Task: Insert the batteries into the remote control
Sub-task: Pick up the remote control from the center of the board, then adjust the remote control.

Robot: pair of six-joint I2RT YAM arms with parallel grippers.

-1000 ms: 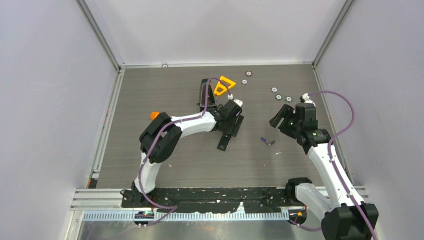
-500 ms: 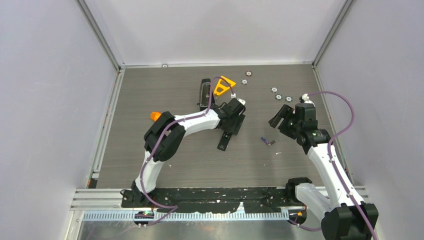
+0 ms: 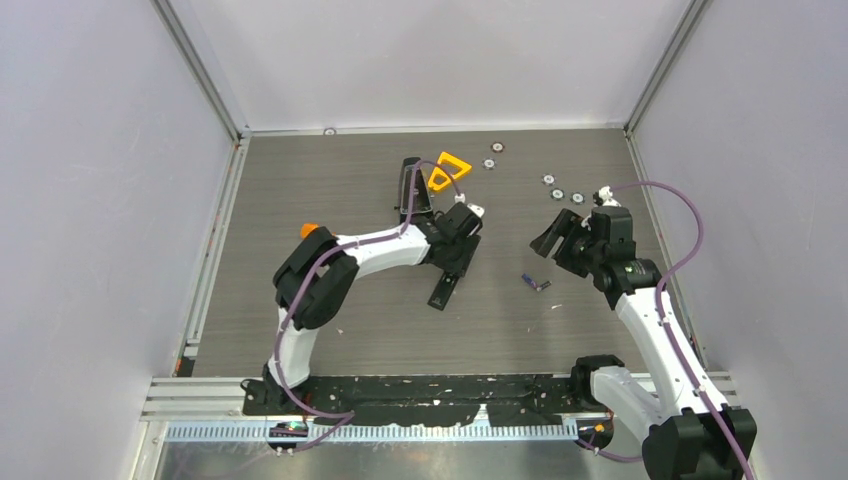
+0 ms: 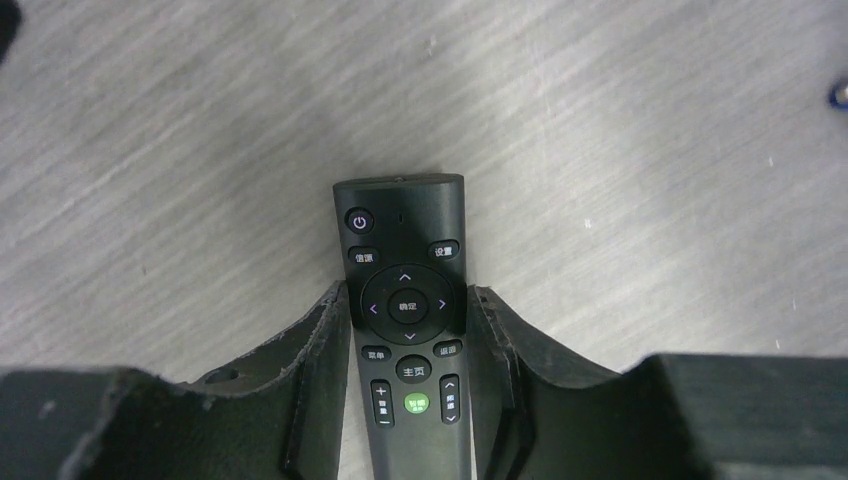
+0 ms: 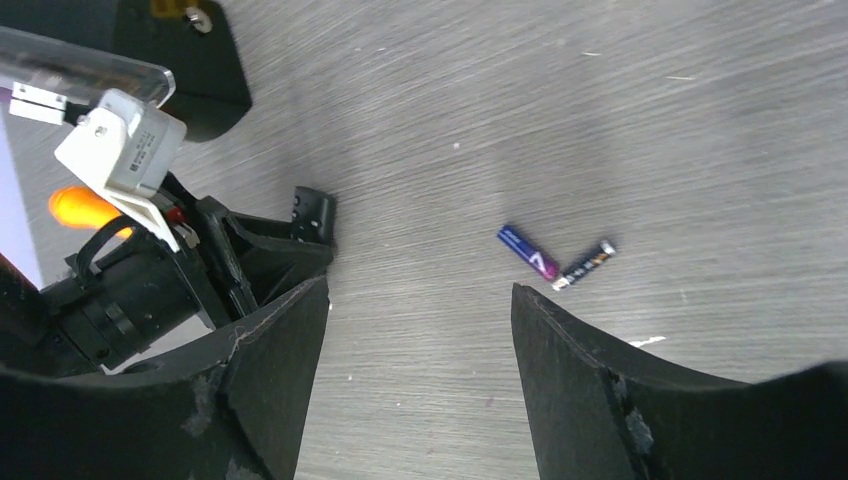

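left gripper (image 4: 407,300): closed on both long sides of the remote control (image 4: 400,215), buttons up.
remote control: at the middle of the table (image 3: 330,180).
right gripper (image 5: 420,300): wide open, holding nothing.
batteries (image 5: 530,252): two, close together on the table, near the right gripper.

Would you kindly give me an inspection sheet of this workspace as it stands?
Surface: grey wood-grain table; no spills seen.
Job's things: remote control lies buttons up; two batteries lie loose, ends touching.
Clutter: orange triangle, black case and silver discs at the far side.
Grippers: left gripper straddles the remote, contact unclear; right gripper open, empty, near the batteries.
Cables: a purple cable runs along each arm; no snag seen.
Surroundings: pale walls, metal frame.
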